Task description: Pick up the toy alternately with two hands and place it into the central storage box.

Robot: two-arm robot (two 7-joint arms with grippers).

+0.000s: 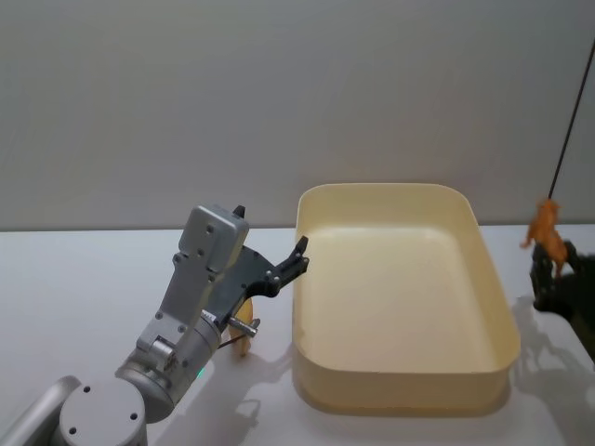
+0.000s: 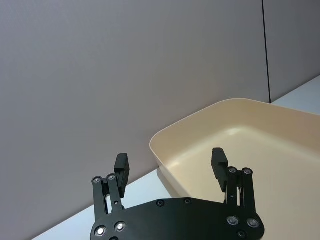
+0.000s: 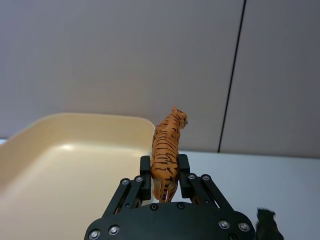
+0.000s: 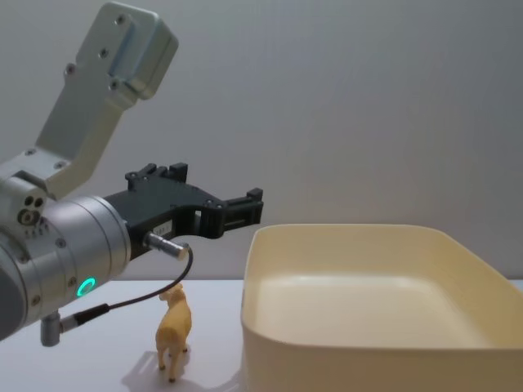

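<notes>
The central storage box (image 1: 381, 189) is a large cream tub in the middle of the white table, with nothing inside it. My left gripper (image 1: 270, 232) hovers open just off the box's left rim, its fingers (image 2: 218, 162) apart with nothing between them. Below it, a small yellow toy animal (image 4: 174, 329) stands on the table beside the box's left wall (image 4: 253, 327). At the far right, my right gripper (image 3: 164, 167) is shut on an orange striped tiger toy (image 3: 167, 145). The tiger (image 1: 547, 232) is held upright above the table, outside the box's right rim.
A small dark figurine (image 3: 267, 225) sits on the table near the right gripper. A thin black line (image 1: 569, 121) runs down the grey wall at the back right. Bare white table (image 1: 74, 279) stretches to the left of the box.
</notes>
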